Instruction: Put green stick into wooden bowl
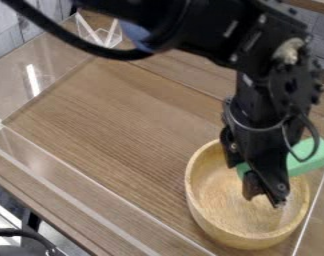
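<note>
Green stick [306,160], tan bowl [229,213], black claw [260,186].

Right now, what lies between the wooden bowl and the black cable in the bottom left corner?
Between the wooden bowl and the black cable, the camera view shows wooden tabletop crossed by a pale line.

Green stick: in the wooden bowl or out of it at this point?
Cannot tell: the gripper hides where the green piece meets the bowl.
</note>
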You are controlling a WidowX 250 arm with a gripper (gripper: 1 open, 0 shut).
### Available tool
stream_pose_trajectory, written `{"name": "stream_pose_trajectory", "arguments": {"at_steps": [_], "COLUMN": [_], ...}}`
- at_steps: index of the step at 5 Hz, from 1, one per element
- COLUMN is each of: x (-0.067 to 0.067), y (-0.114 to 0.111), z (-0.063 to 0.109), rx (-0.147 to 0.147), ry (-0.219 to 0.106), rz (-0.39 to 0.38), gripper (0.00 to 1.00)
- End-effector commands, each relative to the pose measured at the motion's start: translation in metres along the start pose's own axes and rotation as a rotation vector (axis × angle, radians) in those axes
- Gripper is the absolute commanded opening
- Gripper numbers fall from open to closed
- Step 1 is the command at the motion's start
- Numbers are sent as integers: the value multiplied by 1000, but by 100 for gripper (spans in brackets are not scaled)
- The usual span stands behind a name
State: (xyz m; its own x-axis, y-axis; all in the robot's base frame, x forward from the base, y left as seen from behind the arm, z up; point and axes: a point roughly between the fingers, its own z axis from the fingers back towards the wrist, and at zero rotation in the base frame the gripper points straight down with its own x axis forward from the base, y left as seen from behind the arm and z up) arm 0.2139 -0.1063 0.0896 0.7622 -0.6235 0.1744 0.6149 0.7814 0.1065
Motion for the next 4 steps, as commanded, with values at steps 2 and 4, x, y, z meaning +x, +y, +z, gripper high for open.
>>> {"name": "stream_pose_trajectory", "arguments": {"at_steps": [2, 4], "x": [12, 7], "y": [5, 34], "z": [13, 29], "rx": [-2, 46], "ry": [-57, -38], "rz": [37, 134], "gripper": [100, 100]}}
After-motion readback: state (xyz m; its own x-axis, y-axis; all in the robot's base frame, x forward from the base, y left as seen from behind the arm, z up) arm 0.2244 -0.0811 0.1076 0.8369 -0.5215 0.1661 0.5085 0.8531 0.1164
